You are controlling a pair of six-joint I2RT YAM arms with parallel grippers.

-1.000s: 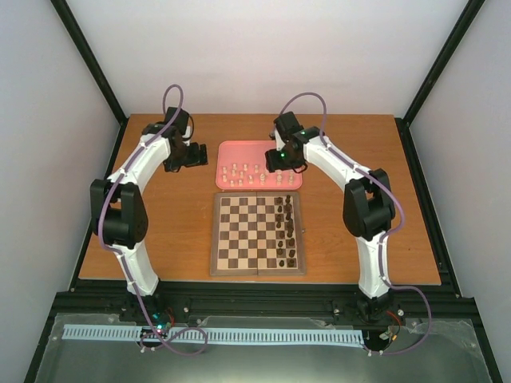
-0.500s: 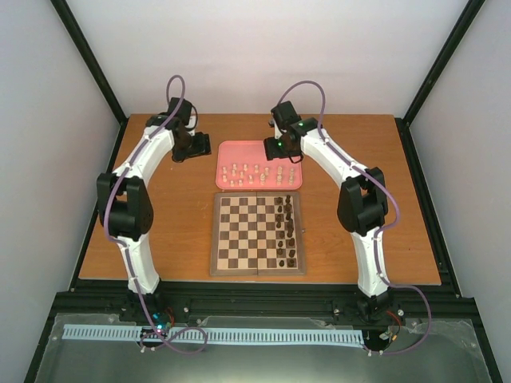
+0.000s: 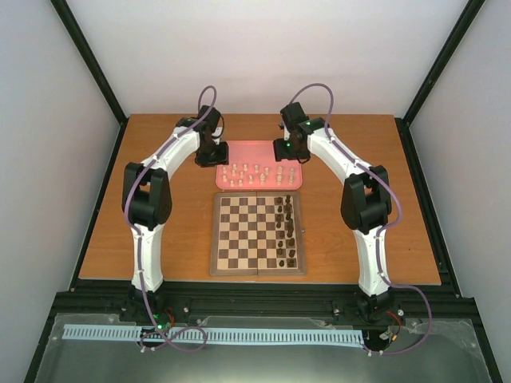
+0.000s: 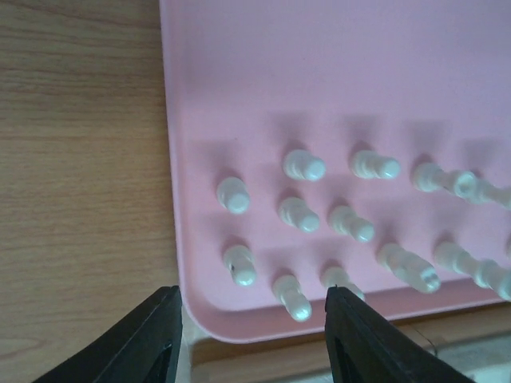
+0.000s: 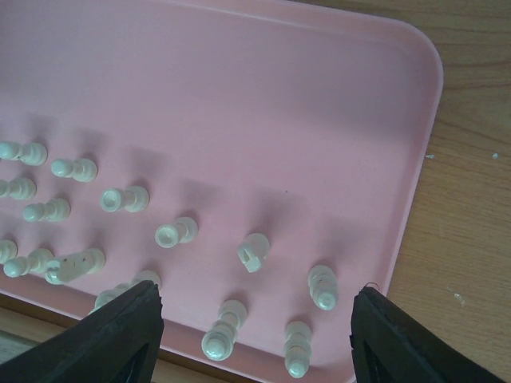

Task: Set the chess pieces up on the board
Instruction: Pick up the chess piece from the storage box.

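Several cream chess pieces [image 3: 255,172] stand upright in two rows on a pink tray [image 3: 247,149] behind the board [image 3: 257,233]. The board carries only dark brown pieces [image 3: 287,227] in its two right columns. My left gripper [image 3: 211,154] is open above the tray's left end; in the left wrist view it [image 4: 251,339] hangs over the near-left corner, with cream pieces [image 4: 290,296] just ahead. My right gripper [image 3: 289,150] is open above the tray's right end; in the right wrist view it [image 5: 255,335] straddles several cream pieces [image 5: 253,252]. Neither holds anything.
The tray [image 4: 335,72] lies close to the board's far edge. The orange-brown table [image 3: 175,222] spreads left and right of the board. Black frame posts stand at the table's back corners.
My left arm has swung right from the table left of the tray to over the tray's left end. My right gripper has shifted slightly over the tray's right end.
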